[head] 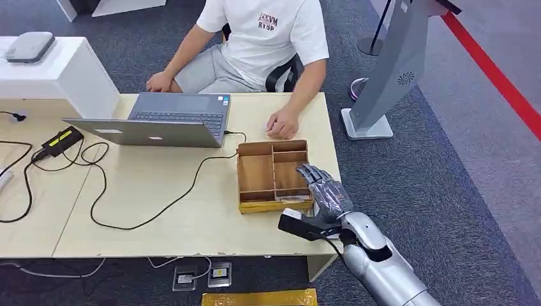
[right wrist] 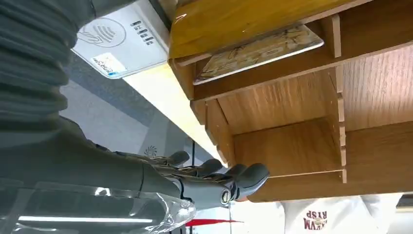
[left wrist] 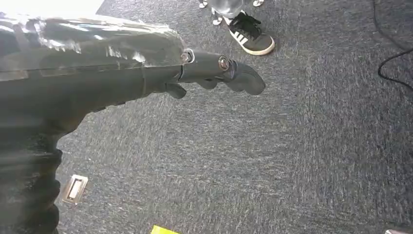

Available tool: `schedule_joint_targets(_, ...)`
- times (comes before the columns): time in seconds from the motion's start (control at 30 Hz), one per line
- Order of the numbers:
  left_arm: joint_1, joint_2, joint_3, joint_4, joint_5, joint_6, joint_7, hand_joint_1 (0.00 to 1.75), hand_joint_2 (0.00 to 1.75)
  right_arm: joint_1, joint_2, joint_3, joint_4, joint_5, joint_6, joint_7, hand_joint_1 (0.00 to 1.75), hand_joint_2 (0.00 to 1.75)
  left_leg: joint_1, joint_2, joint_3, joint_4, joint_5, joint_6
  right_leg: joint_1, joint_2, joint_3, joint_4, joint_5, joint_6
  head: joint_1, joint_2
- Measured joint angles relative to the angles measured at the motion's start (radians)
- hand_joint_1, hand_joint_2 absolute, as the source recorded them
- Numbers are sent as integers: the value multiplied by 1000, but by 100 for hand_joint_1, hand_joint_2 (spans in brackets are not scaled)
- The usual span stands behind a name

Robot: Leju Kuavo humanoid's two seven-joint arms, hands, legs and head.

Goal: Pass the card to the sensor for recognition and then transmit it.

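A patterned card (right wrist: 258, 51) lies flat in the narrow near compartment of the wooden divided tray (right wrist: 292, 146). Beside that end of the tray sits the white card sensor (right wrist: 122, 44) on the table. My right hand (head: 322, 188) hovers over the right side of the tray (head: 255, 172), fingers stretched out and apart, holding nothing; its fingertips (right wrist: 251, 175) reach over the tray's right edge. My left hand (left wrist: 214, 73) hangs over the grey carpet, with nothing in it.
A person in a white shirt sits across the table, one hand (head: 281, 124) resting just beyond the tray. An open laptop (head: 172, 118), black cables (head: 102, 191) and a power adapter (head: 60, 140) lie to the left. A grey stand (head: 389, 70) rises on the right.
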State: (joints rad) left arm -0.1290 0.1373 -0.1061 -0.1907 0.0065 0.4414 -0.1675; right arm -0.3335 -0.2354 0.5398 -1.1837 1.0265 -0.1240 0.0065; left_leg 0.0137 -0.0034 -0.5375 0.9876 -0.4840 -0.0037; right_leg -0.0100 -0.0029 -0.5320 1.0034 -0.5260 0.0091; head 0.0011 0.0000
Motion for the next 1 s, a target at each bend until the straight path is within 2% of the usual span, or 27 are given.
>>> schedule_joint_targets(1.0,0,0,0,0,-2,0,0,0,175,0,6,0,0,-13,0,-8,0,175,0,0,0,0,0,0,0,0,0,0,0,0,0,0)
